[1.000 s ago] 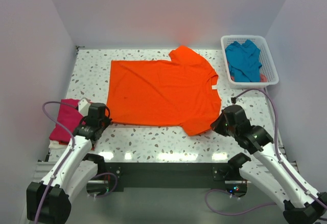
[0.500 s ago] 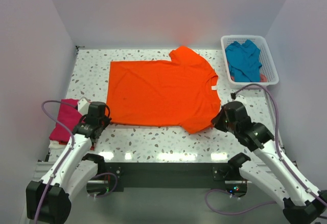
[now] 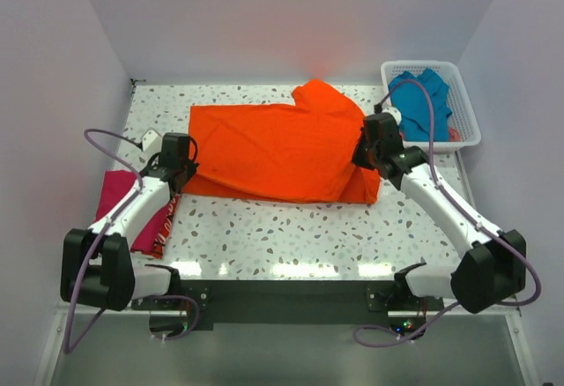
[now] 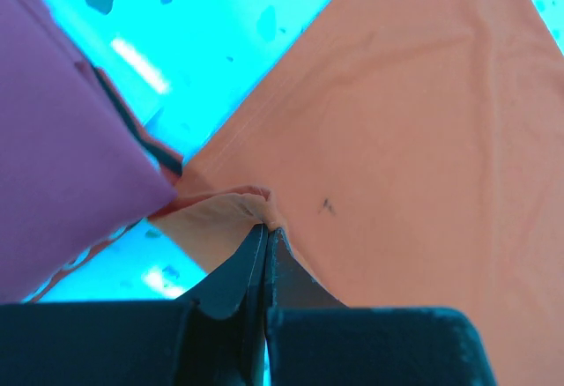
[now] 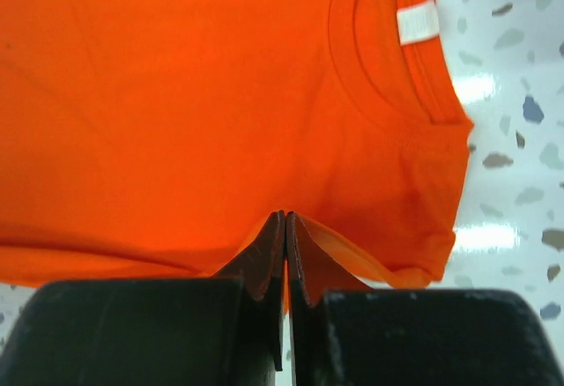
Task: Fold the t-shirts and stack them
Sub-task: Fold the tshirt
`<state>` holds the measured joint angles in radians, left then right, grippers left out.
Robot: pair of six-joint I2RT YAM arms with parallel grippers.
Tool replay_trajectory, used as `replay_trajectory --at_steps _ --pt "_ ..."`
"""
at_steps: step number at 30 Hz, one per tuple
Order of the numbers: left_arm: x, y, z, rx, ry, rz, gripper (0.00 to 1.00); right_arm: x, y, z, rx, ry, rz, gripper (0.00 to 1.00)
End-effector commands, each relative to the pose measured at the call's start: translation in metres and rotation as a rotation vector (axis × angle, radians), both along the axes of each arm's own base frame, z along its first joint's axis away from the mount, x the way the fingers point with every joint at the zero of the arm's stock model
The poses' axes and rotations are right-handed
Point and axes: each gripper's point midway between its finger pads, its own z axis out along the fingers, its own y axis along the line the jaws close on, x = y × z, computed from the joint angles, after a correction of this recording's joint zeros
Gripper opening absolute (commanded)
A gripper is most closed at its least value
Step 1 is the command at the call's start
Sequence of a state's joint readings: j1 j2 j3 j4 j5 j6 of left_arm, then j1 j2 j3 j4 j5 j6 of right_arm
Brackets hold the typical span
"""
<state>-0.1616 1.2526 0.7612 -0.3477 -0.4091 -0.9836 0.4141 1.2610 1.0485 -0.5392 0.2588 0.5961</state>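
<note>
Orange t-shirt [image 3: 273, 148] edge (raised, seemingly) in left pincer [image 4: 264, 232], right pincer [image 5: 285, 218].

Camera layout: one fixed overview, two wrist close-ups.
The top external camera looks down from above and behind the arm bases, covering the whole table [image 3: 264, 236]. The wrist cameras look past the left gripper [image 4: 264, 227] and right gripper [image 5: 284, 217] at close range; all three views share the orange t-shirt [image 3: 273, 152].
</note>
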Motion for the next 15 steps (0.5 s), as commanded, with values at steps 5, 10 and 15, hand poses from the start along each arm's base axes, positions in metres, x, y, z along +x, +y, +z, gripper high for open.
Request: replay_trajectory --at_steps 5,10,15 --pt "0.055 0.023 0.006 -0.013 -0.075 0.077 0.0 0.074 0.002 0.026 0.032 -0.137 0.012 0.0" --pt "0.073 0.03 -0.002 -0.052 -0.078 0.079 0.0 0.101 -0.005 0.022 0.01 -0.128 -0.004 0.0" --pt "0.093 0.025 -0.012 -0.079 -0.079 0.036 0.0 0.118 -0.013 0.025 0.004 -0.133 -0.019 0.0"
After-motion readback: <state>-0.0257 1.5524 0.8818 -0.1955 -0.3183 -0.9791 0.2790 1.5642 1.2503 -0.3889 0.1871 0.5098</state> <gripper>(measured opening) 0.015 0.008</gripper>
